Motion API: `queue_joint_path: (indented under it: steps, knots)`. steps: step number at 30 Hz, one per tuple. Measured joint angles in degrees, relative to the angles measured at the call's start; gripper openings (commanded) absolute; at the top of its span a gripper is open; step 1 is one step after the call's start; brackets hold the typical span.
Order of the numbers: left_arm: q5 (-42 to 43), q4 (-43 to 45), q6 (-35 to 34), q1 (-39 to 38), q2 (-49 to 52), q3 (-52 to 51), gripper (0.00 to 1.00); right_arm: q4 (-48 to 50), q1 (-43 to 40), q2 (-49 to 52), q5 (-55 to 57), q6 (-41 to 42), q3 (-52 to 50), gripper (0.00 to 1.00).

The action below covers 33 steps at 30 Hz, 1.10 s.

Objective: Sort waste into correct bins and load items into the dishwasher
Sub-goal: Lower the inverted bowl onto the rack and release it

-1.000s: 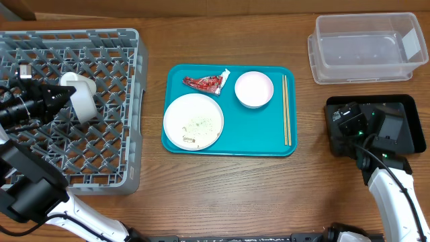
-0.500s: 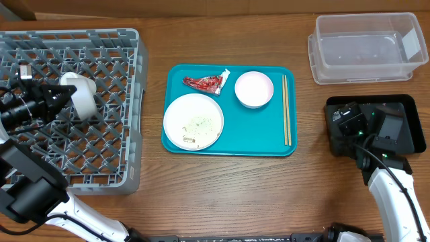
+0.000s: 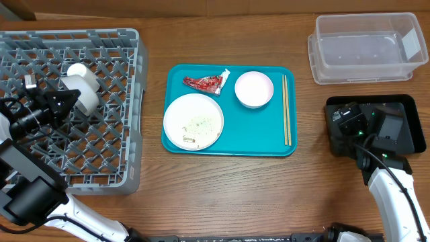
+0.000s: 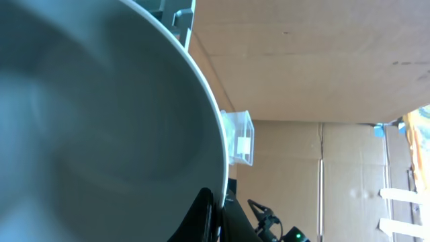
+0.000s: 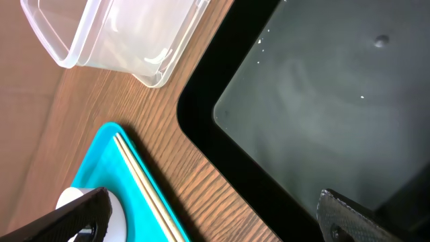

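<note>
My left gripper is over the grey dish rack, shut on the rim of the pale grey-blue bowl. The bowl fills the left wrist view, with the fingertips pinching its edge. The small white cup lies in the rack just behind. On the teal tray are the red wrapper, the white plate with crumbs, the pink bowl and the chopsticks. My right gripper is open and empty over the black tray.
The clear tub stands at the back right, behind the black tray. The right wrist view shows the tub, the black tray, the chopsticks and the open gripper. Bare wood lies between the trays.
My left gripper has shifted a little toward the front of the rack with the bowl and turned it. The white cup now shows apart behind it. The right arm has not moved.
</note>
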Motion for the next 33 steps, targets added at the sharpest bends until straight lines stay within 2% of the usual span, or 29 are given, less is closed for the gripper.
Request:
queue_joint_path:
  steps: [6, 12, 14, 17, 21, 23, 27, 32, 33]
  knots:
    - [-1.66, -3.1, -0.02, 0.24, 0.0, 1.33, 0.04, 0.02, -0.02, 0.0, 0.0, -0.02, 0.0, 1.0]
    - [-8.55, -8.72, -2.27, 0.55, 0.0, 5.88, 0.04, -0.02, -0.02, 0.0, 0.0, 0.0, 0.0, 1.0]
    - [-11.74, -10.56, -3.74, 0.94, 0.0, 7.82, 0.13, 0.0, -0.02, 0.0, 0.0, -0.02, 0.0, 1.0]
    - [-18.53, -13.81, -6.78, 1.88, 0.02, 10.49, 0.16, 0.0, -0.02, 0.0, 0.0, -0.02, 0.0, 1.0]
    - [-28.89, -17.05, -10.03, 3.5, 0.44, 13.55, 0.48, 0.0, -0.02, 0.0, 0.0, 0.0, 0.0, 1.0]
    - [-33.11, -19.02, -11.13, 4.24, 0.87, 15.52, 0.6, 0.0, -0.02, 0.0, 0.0, -0.02, 0.0, 1.0]
    - [-39.45, -22.71, -12.63, 5.46, 1.16, 20.31, 0.57, 0.0, -0.02, 0.0, 0.02, 0.0, 0.0, 1.0]
    - [-42.56, -24.59, -14.23, 6.21, 1.14, 27.15, 0.43, 0.02, 0.0, 0.0, 0.0, -0.02, 0.0, 1.0]
    - [-42.62, -24.63, -14.45, 6.21, 1.11, 27.71, 0.36, 0.0, 0.0, 0.0, 0.0, 0.0, 0.0, 1.0]
